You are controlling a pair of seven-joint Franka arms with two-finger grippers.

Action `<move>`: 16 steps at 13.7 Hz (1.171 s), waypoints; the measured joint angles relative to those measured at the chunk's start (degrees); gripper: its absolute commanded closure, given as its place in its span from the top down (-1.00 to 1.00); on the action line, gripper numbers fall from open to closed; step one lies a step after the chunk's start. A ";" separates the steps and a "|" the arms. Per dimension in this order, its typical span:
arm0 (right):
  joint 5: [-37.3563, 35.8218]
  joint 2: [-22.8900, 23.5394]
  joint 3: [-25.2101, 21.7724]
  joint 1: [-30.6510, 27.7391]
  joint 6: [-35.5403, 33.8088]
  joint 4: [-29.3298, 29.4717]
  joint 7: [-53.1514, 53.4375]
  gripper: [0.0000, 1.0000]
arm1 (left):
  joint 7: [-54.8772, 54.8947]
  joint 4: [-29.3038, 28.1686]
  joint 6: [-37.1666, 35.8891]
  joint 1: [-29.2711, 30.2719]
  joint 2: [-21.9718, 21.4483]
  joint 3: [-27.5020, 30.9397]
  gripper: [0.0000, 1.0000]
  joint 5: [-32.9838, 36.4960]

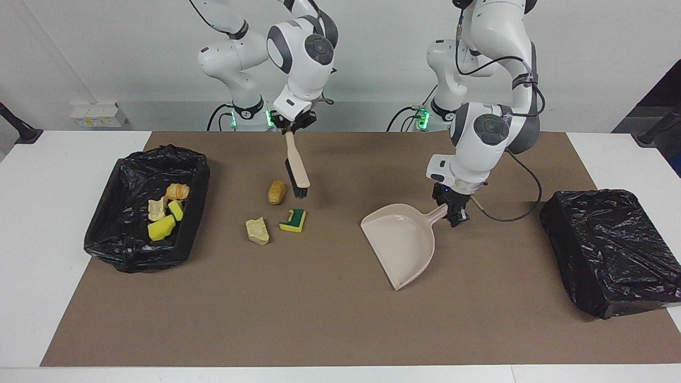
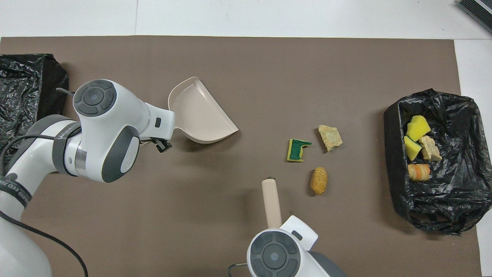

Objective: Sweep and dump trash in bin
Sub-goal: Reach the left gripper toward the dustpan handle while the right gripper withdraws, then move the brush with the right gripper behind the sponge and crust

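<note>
Left hand (image 1: 451, 214), seen from the facing camera, is clamped on the handle of the pale dustpan (image 1: 401, 244), whose pan rests tilted on the brown mat (image 1: 330, 319) with its open lip turned toward the scraps. Right hand (image 1: 292, 123) is clamped on the handle of the brush (image 1: 297, 169), which hangs slanted with its black bristles low, just beside the orange bread-like piece (image 1: 276, 192). Two more scraps lie on the mat farther from the robots than that piece: the green-and-yellow sponge (image 1: 293, 220) and a tan chunk (image 1: 257, 231). Four scraps sit in the open black-lined bin (image 1: 122, 239) at the right arm's end of the surface. A second black bin (image 1: 612, 250) stands at the left arm's end.

From overhead, the left hand (image 2: 161, 143) grips the dustpan (image 2: 200, 115) by its handle, well apart from the trash. The brush (image 2: 271, 201) handle reaches out from the right arm's wrist, its tip near the orange bread-like piece (image 2: 319, 180). The green-and-yellow sponge (image 2: 297, 149) and the tan chunk (image 2: 330, 137) lie close together between dustpan and the open black-lined bin (image 2: 392, 154).
</note>
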 measured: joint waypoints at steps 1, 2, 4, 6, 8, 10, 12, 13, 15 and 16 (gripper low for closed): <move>-2.95 0.65 -0.05 -2.24 0.20 0.13 -3.25 -1.00 | 0.92 -0.03 -0.27 -0.01 0.04 -0.24 -1.00 1.29; -5.49 1.42 -0.07 -4.70 0.83 0.36 -6.33 -1.00 | 1.34 -0.05 -0.94 -0.21 0.06 -0.54 -1.00 2.80; -10.05 3.04 -0.14 -9.66 3.35 0.89 -11.92 -1.00 | 1.55 -0.05 -2.28 -1.45 0.06 -0.88 -1.00 4.02; -13.57 4.47 -0.19 -14.41 6.70 1.19 -17.28 -1.00 | 1.57 -0.08 -3.31 -2.35 0.16 -0.96 -1.00 4.96; -15.03 5.54 -0.20 -18.03 10.35 1.26 -20.97 -1.00 | 1.60 -0.12 -3.43 -2.89 0.32 -1.02 -1.00 6.92; -17.23 6.87 -0.19 -19.87 12.94 1.30 -22.35 -1.00 | 1.65 -0.12 -3.43 -4.03 0.41 -1.09 -1.00 7.36; -19.71 7.99 -0.19 -20.61 14.13 1.38 -23.02 -1.00 | 1.65 -0.18 -3.42 -5.38 0.43 -1.17 -1.00 7.42; -21.14 8.54 -0.18 -20.80 14.57 1.40 -23.15 -1.00 | 1.64 -0.30 -3.42 -5.97 0.43 -1.19 -1.00 7.43; -22.35 9.83 -0.19 -21.27 15.23 1.42 -23.16 -1.00 | 1.65 -0.72 -3.42 -6.90 0.43 -1.19 -1.00 7.46; -22.29 10.56 -0.18 -21.32 15.42 1.46 -23.03 -1.00 | 1.65 -0.93 -3.42 -7.32 0.43 -1.20 -1.00 7.48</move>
